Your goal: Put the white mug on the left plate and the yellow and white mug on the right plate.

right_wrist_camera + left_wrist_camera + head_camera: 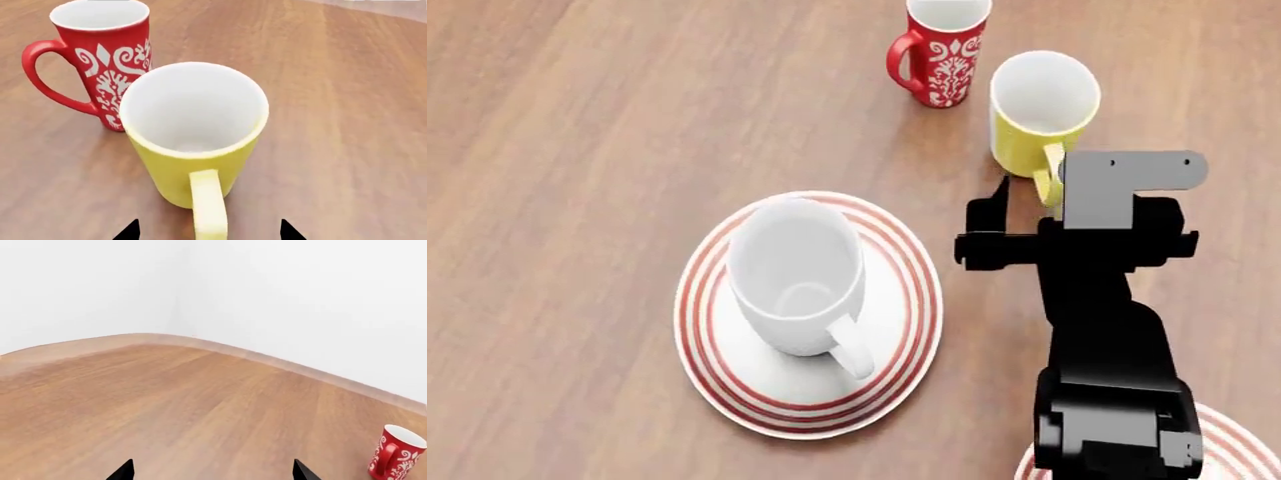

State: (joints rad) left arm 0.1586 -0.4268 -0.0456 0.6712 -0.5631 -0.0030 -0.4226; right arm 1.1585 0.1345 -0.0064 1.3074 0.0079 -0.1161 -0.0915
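Three glossy mugs on wood-grain counter: white mug (797,280) upright on ringed left plate (714,355); yellow mug (1038,112), empty, beside red mug (941,50). Right gripper (208,232) spread around yellow handle, not gripping; left gripper (212,472) open, empty.

R arm (1101,330) extended fwd, fingers (130,231) apart.

Red mug (944,50) with white floral pattern stands upright on the bench (587,130), at the far side, handle pointing left, inside white. Bench is wood-grain, brown, with a rounded far edge (200,342). Plain white wall (267,290) behind it.
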